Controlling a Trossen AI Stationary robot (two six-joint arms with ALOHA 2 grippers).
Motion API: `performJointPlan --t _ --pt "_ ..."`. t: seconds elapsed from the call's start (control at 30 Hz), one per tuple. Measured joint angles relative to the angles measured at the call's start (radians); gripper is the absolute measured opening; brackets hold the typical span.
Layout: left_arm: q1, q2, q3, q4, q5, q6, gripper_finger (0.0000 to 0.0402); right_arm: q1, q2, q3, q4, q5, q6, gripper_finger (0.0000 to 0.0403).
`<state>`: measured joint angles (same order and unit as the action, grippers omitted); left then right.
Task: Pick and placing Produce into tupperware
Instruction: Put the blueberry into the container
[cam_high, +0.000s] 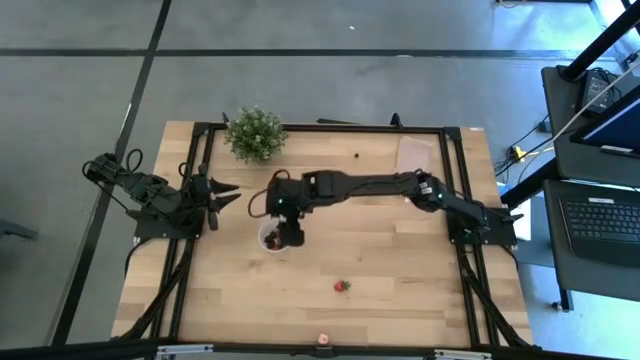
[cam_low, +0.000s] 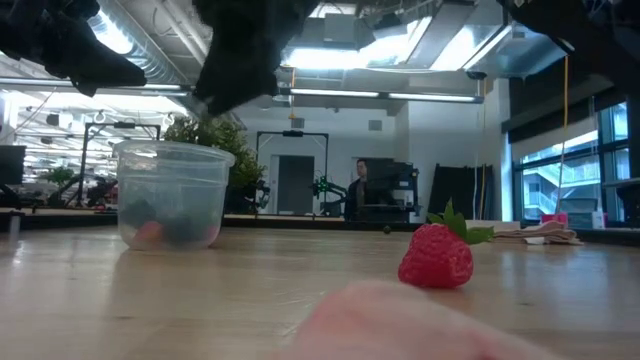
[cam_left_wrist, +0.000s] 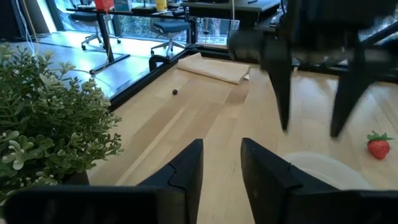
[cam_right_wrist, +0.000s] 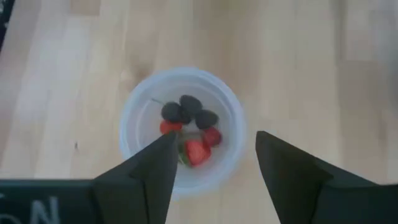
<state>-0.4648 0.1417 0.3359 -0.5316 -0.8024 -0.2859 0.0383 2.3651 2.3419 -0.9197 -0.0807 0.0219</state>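
Observation:
The tupperware (cam_right_wrist: 181, 127) is a small round translucent cup standing on the wooden table, and it also shows in the high view (cam_high: 270, 239) and the low view (cam_low: 172, 195). Inside it lie dark berries (cam_right_wrist: 189, 110) and red strawberries (cam_right_wrist: 198, 149). My right gripper (cam_right_wrist: 214, 155) hovers open right above the cup (cam_high: 287, 232), fingers pointing down. One strawberry (cam_high: 342, 286) (cam_low: 437, 257) rests on the table nearer the near edge, a pale pink object at the near edge. A dark berry (cam_high: 357, 155) (cam_left_wrist: 175, 92) lies toward the far side. My left gripper (cam_left_wrist: 222, 163) (cam_high: 225, 195) waits open at the table's left.
A bushy potted plant (cam_high: 255, 133) (cam_left_wrist: 43, 118) stands at the far edge, left of centre. A flat beige sheet (cam_high: 415, 152) (cam_left_wrist: 214, 68) lies at the far right. Black frame rails (cam_high: 455, 240) run along the table's sides. Bare wood lies between cup and right rail.

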Motion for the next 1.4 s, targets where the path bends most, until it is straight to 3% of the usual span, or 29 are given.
performJointPlan --t 0.4,0.97,1.13,1.4 --pt "0.0 0.0 0.0 -0.01 0.0 -0.002 0.0116 -0.167 -0.165 -0.001 -0.297 0.011 -0.025 0.0215" --pt "0.0 0.0 0.0 -0.07 0.012 -0.105 0.0118 -0.415 -0.215 -0.031 -0.429 0.011 -0.084 0.0214" --pt "0.0 0.0 0.0 -0.068 0.012 -0.105 0.0109 -0.472 -0.234 -0.175 -0.378 0.011 -0.095 0.0214" --pt "0.0 0.0 0.0 -0.066 0.012 -0.105 0.0095 -0.574 -0.399 -0.661 -0.008 0.008 -0.009 0.0214"
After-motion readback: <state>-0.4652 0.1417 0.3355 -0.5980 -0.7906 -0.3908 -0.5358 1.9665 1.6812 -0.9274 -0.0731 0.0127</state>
